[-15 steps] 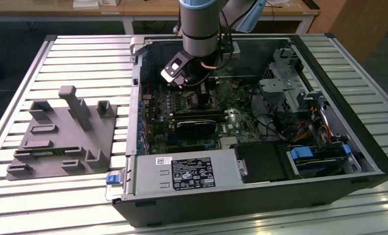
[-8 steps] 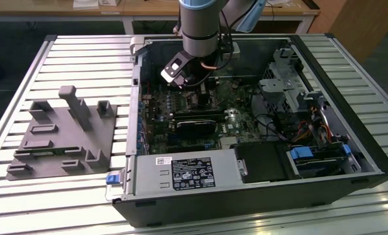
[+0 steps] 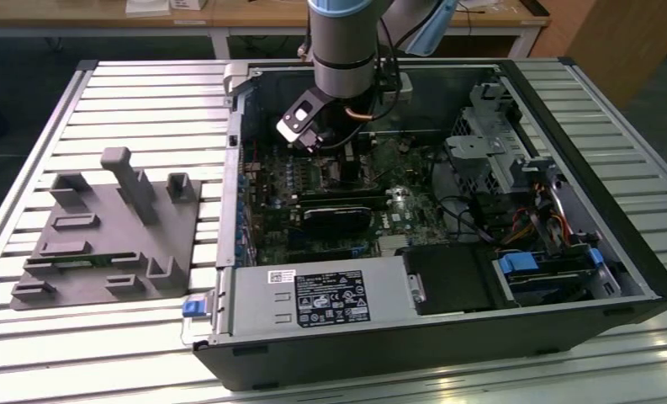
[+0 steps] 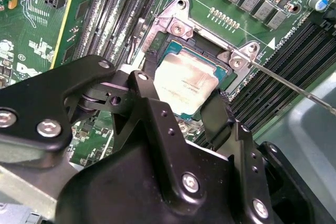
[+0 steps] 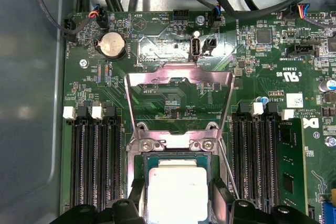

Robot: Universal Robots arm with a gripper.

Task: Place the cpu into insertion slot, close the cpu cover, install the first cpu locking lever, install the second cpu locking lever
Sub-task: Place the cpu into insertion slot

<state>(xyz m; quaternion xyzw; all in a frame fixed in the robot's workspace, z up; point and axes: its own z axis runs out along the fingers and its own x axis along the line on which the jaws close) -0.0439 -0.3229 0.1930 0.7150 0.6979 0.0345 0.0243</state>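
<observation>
Two black fingers (image 4: pixel 214 116) of the gripper (image 4: pixel 182 90) stand open, wider apart than the chip, beside two opposite edges of the chip (image 5: pixel 176 192), so it is not held. The chip sits directly between them, level in the socket (image 4: pixel 176 22); I cannot tell whether it is fully seated. It is near enough square to have no long axis that matters.

Beyond the fingertips, past the socket's hinge edge, the cover (image 5: pixel 178 76) lies thrown back on the board, its window showing green circuitry. A thin lever (image 4: pixel 286 83) runs away from the socket corner outside one finger, clear of both. Rows of memory slots (image 5: pixel 92 166) lie outside each finger, close alongside the socket, so room is tight sideways and freer upward.
</observation>
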